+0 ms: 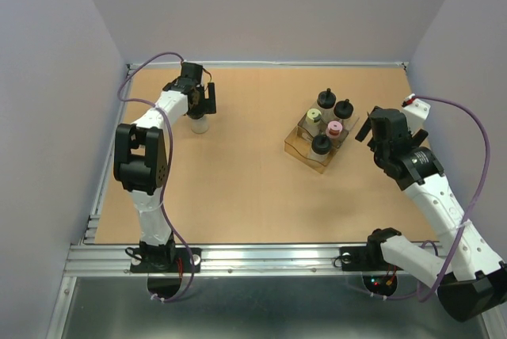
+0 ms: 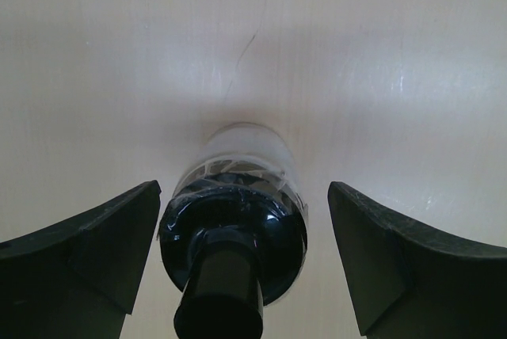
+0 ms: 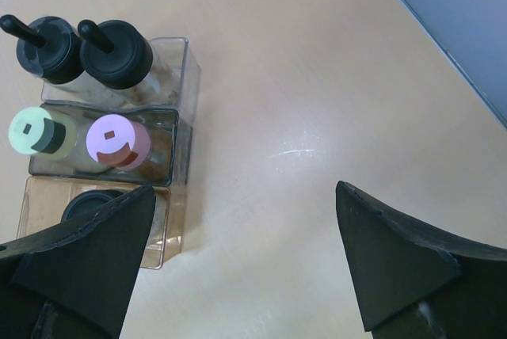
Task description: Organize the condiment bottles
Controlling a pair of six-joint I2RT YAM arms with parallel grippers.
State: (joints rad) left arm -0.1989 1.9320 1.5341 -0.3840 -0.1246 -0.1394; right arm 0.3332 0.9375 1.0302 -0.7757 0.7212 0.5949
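My left gripper (image 2: pixel 243 196) is released, both fingers spread wide, and it hangs over the lone bottle (image 1: pixel 199 124). This bottle stands upright on the desk (image 1: pixel 253 196), at about 10 o'clock from the middle of the desk in the top view. In my left wrist view its black cap sits between my 2 fingers. It is very near the finger at 9 o'clock and well apart from the one at 3 o'clock, and I cannot tell if the cap touches the near finger.

My right gripper (image 3: pixel 245 212) is also released and grasps nothing. It hangs above bare desk just beside the box (image 1: pixel 303 153), at 3 o'clock from it in the top view.

The box is at about 3 o'clock from the desk middle and holds 5 condiment bottles. There are 2 black-capped bottles (image 3: pixel 119 54) at its 12 o'clock end. The yellow-green capped bottle (image 3: pixel 36 131) and the pink-capped bottle (image 3: pixel 117 141) stand side by side in the middle. 1 more black-capped bottle (image 1: pixel 321 145) is at the 6 o'clock end, partly hidden by my finger in the right wrist view
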